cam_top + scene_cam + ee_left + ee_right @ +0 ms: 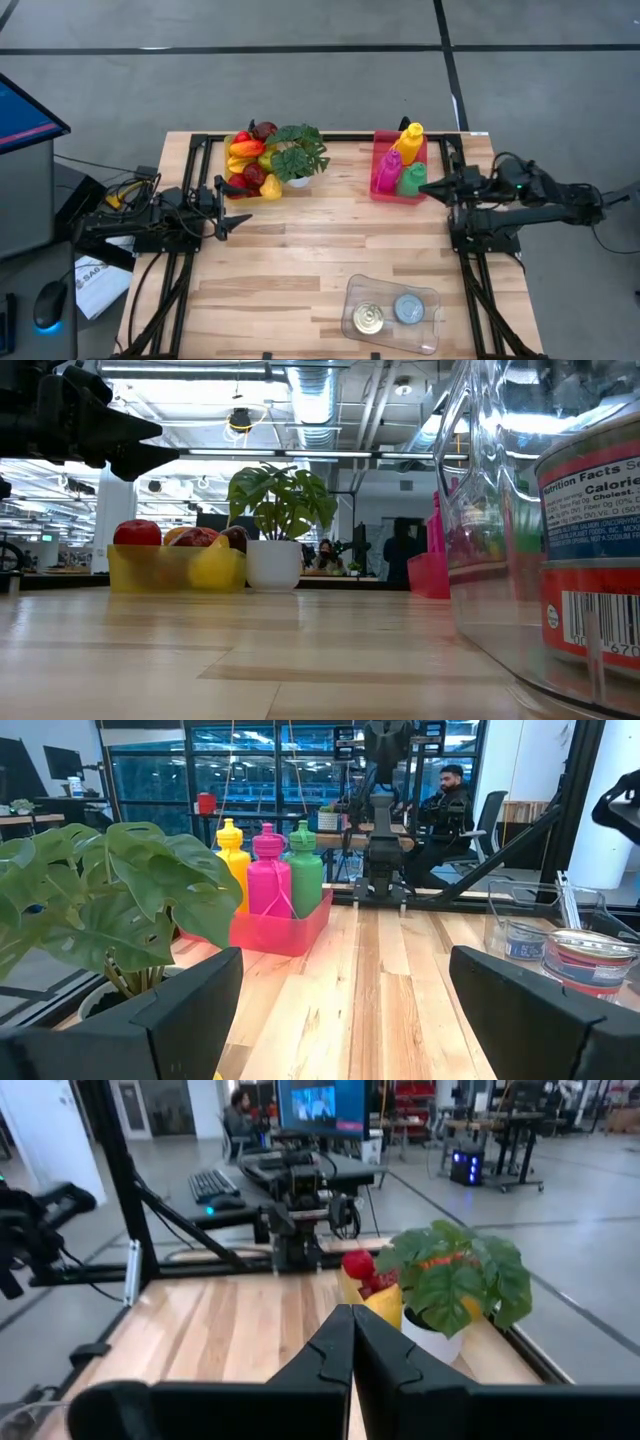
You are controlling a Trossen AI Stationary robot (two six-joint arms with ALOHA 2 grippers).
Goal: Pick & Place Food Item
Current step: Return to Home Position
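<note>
A clear plastic tray [393, 313] near the table's front edge holds two cans: one with a gold top [368, 319] and one with a bluish top [409, 309]; the low view shows a can's label [590, 550] close up. A yellow bin of fruit [250, 160] stands at the far left. My left gripper [235, 222] hovers open at the table's left side, level, with nothing between its fingers [190, 1010]. My right gripper [425, 187] is shut and empty at the right side, beside the pink bin, its closed fingers [352, 1345] pointing across the table.
A potted plant [298, 155] stands next to the fruit bin. A pink bin [400, 170] with yellow, pink and green bottles sits at the far right. The wooden tabletop [320, 250] lies bare in the middle. A person sits in the room beyond the table [450, 795].
</note>
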